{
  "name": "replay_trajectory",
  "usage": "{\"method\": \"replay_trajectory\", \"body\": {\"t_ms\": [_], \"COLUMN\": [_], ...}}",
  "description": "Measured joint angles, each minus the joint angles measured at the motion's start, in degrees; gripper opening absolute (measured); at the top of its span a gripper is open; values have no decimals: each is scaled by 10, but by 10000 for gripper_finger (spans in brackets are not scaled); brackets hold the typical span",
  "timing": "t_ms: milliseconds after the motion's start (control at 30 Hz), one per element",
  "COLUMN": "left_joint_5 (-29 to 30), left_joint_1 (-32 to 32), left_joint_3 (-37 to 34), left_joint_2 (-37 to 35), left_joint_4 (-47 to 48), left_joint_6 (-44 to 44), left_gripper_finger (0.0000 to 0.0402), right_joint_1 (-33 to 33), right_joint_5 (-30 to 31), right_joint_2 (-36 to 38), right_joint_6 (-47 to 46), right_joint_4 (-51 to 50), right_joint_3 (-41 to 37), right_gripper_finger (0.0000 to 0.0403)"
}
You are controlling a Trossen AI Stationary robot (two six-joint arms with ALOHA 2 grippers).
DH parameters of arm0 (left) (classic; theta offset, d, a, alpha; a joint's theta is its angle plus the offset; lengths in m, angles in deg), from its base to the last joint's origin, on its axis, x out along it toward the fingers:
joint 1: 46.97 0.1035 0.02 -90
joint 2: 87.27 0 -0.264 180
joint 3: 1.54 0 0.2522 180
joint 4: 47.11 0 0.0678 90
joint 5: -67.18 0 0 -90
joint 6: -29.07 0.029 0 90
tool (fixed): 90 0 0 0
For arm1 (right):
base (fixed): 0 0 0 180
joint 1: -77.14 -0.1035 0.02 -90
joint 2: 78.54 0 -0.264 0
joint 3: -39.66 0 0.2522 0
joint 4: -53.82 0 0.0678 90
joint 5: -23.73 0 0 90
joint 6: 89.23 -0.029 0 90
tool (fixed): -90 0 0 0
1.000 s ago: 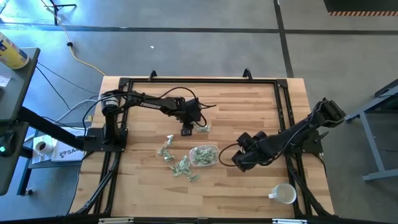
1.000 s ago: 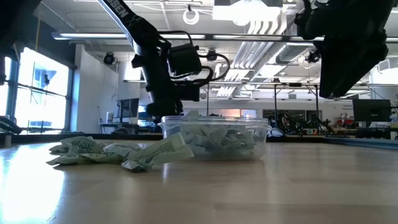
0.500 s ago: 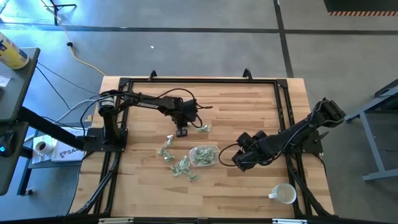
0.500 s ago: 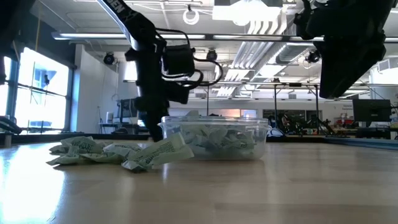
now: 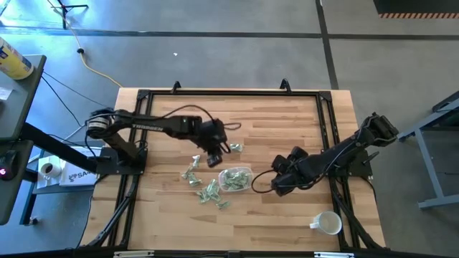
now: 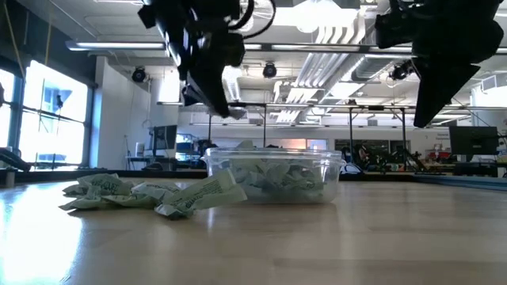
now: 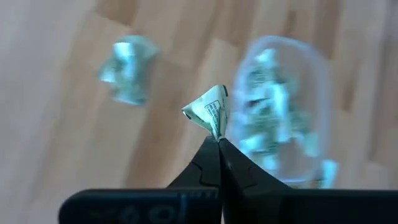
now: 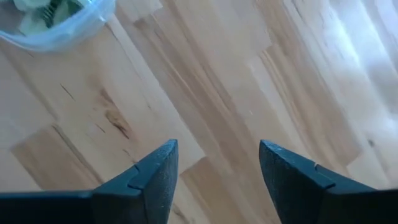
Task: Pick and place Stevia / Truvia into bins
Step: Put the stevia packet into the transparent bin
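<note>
The left gripper (image 7: 218, 142), jaws clamped on one Stevia packet (image 7: 208, 111), should centre over the clear container (image 5: 234, 178) before releasing; the right gripper (image 8: 216, 163) hangs open above the desk (image 5: 280, 122).

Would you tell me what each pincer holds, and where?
Left pincer pinches one sweetener packet by its edge; right pincer holds nothing.

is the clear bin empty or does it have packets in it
Not empty: the clear bin holds a heap of packets, reaching about its rim.

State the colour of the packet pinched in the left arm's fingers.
White with pale green print, the packet shows best in the left wrist view.
</note>
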State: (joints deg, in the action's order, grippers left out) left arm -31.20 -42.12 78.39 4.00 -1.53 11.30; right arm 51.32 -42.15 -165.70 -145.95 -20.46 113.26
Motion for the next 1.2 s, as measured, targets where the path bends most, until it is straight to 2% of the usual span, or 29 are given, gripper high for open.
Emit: {"method": "replay_trajectory", "body": {"t_ms": [233, 433, 700, 933, 1000, 1200], "left_joint_5": [33, 41, 48, -7, -19, 1], "left_joint_1": [-63, -68, -68, -79, -95, -125], "left_joint_3": [46, 89, 108, 109, 108, 108], "left_joint_2": [3, 3, 10, 77, 95, 157], "left_joint_4": [-6, 3, -2, -68, -56, -53], "left_joint_6": [-70, -81, -88, -100, -99, -95], "left_gripper_finger": [22, 22, 22, 22, 22, 32], "right_joint_1": [-4, -23, -61, -84, -85, -90], "right_joint_5": [11, 65, 70, 56, 43, 23], "right_joint_2": [0, 0, 0, 0, 0, 0], "right_joint_6": [0, -58, -126, -156, -166, -170], "right_joint_4": [-40, -40, -39, -43, -48, -48], "right_joint_3": [0, 0, 0, 0, 0, 0], "right_gripper_finger": [211, 211, 210, 210, 210, 210]}}
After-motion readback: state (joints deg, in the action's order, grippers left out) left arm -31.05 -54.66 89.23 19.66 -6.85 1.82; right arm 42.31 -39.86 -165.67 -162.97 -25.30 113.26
